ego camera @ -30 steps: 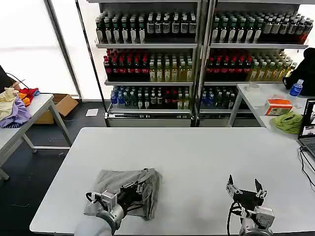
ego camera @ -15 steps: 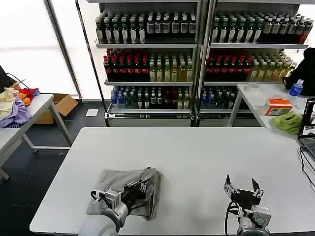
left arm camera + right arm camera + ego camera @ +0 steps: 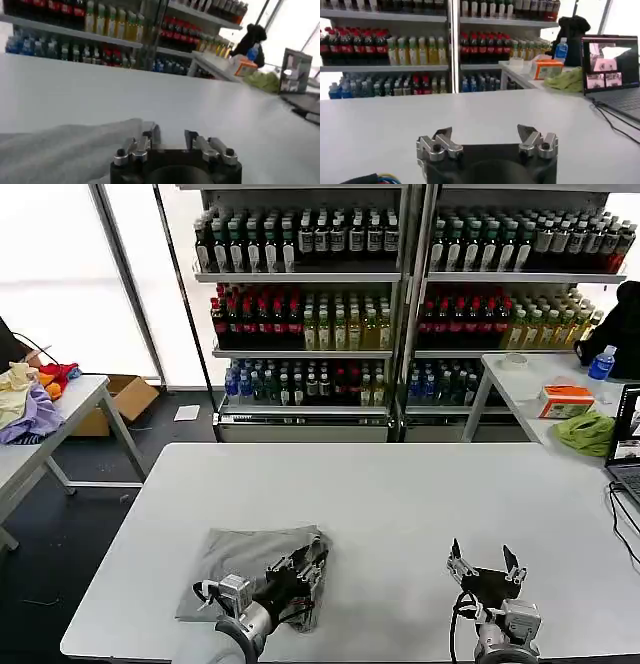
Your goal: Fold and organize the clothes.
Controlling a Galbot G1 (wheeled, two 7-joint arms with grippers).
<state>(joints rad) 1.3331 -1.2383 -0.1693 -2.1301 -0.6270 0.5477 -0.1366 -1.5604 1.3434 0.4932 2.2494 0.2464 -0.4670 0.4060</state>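
Down at 7 o'clock, the left gripper point(image 3: 305, 561) sits open over the grey shirt point(image 3: 250, 556); wrist view shows the right gripper point(image 3: 486, 135) open above the table point(image 3: 470, 115).

The left pincer point(image 3: 300, 569) sits low over the near left part of the table point(image 3: 400, 494), its arm reaching in from the near edge and angled toward the table's middle. Its fingers stand a little apart, and in the left wrist view point(image 3: 171, 137) the gap between the two tips is plain to see. The right pincer point(image 3: 479, 560) hovers above the table's near right part, pointing away from the body, wrist upright. Its fingers are spread wide, which the right wrist view point(image 3: 485, 134) also shows.
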